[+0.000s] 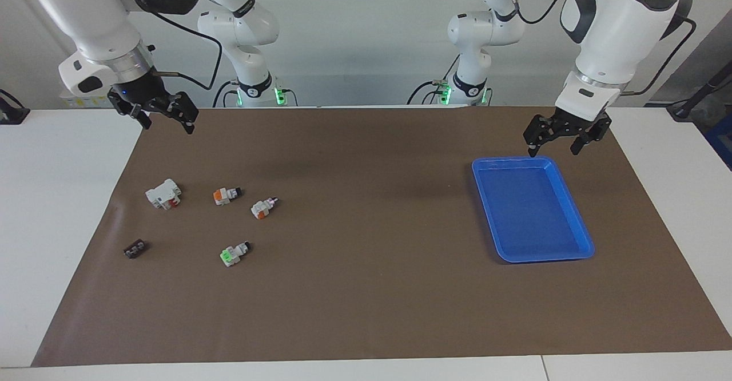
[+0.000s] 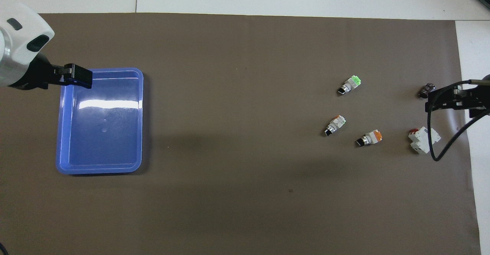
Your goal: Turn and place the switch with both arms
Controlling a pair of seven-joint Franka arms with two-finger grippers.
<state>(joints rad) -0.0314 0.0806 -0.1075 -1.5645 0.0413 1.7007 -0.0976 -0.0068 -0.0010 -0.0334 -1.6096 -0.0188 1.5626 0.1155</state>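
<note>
Both claws are hanging spread: right claw (image 1: 153, 113) over the desk (image 1: 366, 289) edge, left claw (image 1: 563, 135) over the tray (image 1: 577, 209). Farther out, the switch (image 1: 262, 208) is lying among look-alikes — grabbing the wrong one looks the danger.

The left arm is reaching down from its base, its wrist pointing downward, and the left gripper (image 1: 561, 137) is hanging in the air with its fingers spread apart. The right arm is bending down likewise, and the right gripper (image 1: 164, 116) is hanging nearly straight down, its fingers also spread.
</note>
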